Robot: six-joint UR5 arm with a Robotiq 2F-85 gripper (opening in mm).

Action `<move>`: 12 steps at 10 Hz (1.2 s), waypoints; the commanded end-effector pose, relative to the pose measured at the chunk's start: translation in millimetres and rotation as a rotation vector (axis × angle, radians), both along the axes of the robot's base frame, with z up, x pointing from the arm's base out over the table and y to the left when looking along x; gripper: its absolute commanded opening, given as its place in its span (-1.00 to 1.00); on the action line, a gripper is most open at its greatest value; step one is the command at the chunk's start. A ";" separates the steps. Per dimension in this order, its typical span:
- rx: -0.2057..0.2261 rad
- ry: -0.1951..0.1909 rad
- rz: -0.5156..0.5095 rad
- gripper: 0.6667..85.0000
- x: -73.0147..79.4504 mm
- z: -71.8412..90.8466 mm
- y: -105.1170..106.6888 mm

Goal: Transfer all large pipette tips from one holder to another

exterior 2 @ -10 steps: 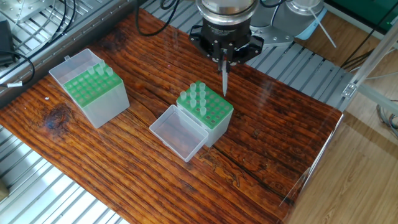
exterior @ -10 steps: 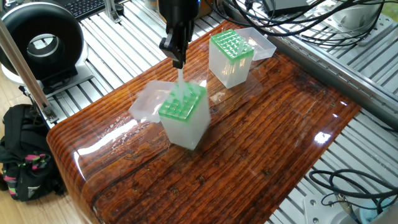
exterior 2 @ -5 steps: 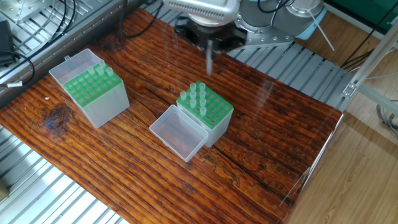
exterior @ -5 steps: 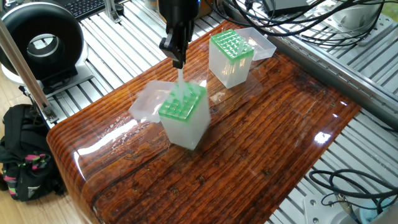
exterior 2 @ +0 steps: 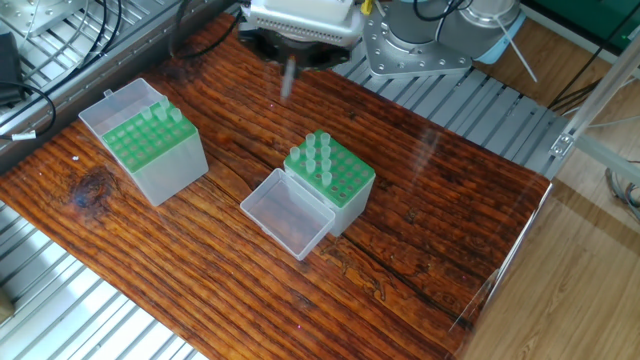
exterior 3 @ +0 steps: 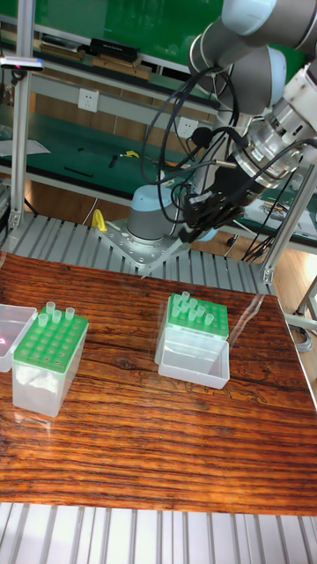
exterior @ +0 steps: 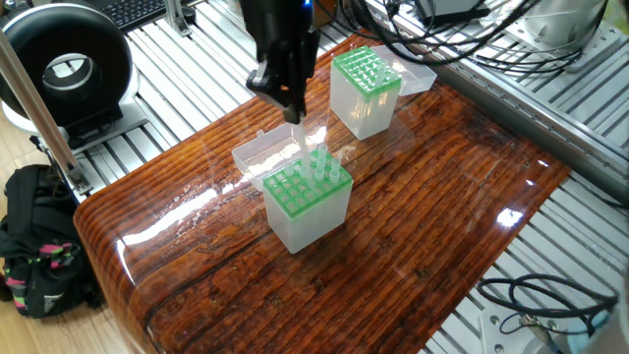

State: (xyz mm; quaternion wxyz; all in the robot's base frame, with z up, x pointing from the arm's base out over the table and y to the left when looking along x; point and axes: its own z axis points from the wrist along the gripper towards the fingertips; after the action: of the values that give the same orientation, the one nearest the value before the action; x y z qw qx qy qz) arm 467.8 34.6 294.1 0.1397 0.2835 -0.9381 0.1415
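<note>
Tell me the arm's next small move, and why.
Probably travel sideways at this height toward the holder with few tips, then stop above one of its empty holes. The gripper hangs between the two holders, shut on a large pipette tip that points down, clear of the middle holder. Lowering here would only meet bare table.

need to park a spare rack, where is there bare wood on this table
Most bare wood lies between the middle clear box with green tip grid and the table's end edge. A narrower strip runs along the long edge in front of both boxes. The gap between that box and the second green-topped clear box is tighter, and the gripper carries a translucent pipette tip above it.
</note>
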 end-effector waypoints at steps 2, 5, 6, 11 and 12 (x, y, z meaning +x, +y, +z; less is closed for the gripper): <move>-0.013 -0.044 0.092 -0.99 21.6 -2.0 -7.0; 0.066 -0.077 -0.052 -0.99 17.1 -9.9 17.7; 0.024 -0.147 -0.069 -0.99 32.3 -8.4 7.9; 0.046 -0.189 0.030 -0.99 59.0 -6.2 -4.5; 0.101 -0.188 0.047 -0.99 75.2 -1.5 -17.5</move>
State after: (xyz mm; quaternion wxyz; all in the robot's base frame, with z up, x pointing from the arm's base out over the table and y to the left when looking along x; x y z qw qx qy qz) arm 521.2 27.1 288.8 0.0552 0.2810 -0.9460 0.1520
